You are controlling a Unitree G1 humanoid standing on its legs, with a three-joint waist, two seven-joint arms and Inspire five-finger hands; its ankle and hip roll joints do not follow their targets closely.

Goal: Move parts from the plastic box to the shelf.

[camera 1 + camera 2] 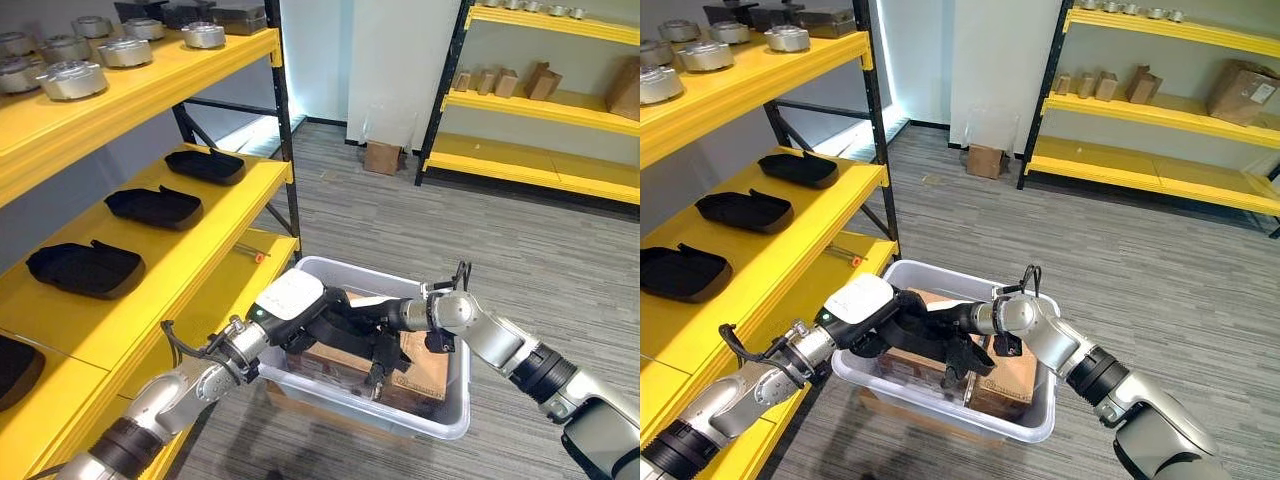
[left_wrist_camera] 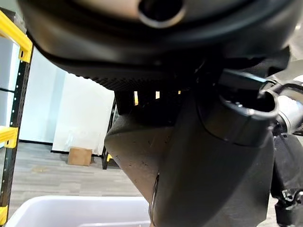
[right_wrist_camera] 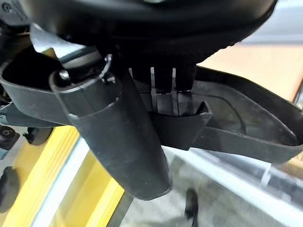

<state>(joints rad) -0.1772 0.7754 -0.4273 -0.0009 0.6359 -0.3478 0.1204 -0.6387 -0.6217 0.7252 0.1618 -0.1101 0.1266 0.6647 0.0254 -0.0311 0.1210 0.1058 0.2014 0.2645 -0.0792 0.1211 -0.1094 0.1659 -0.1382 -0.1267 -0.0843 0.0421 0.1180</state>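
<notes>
Left eye view shows both hands — left hand [image 1: 318, 322] closed, right hand [image 1: 378, 318] open — at one black part [image 1: 350, 330] over the plastic box [image 1: 440, 420].

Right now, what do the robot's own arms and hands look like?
Both arms are silver-grey tubes with black ring joints. The left hand is dark with a white glossy cover on its back; the right hand is dark too, behind a rounded silver wrist joint. Up close, the thumbs are smooth black tapered shells.
</notes>
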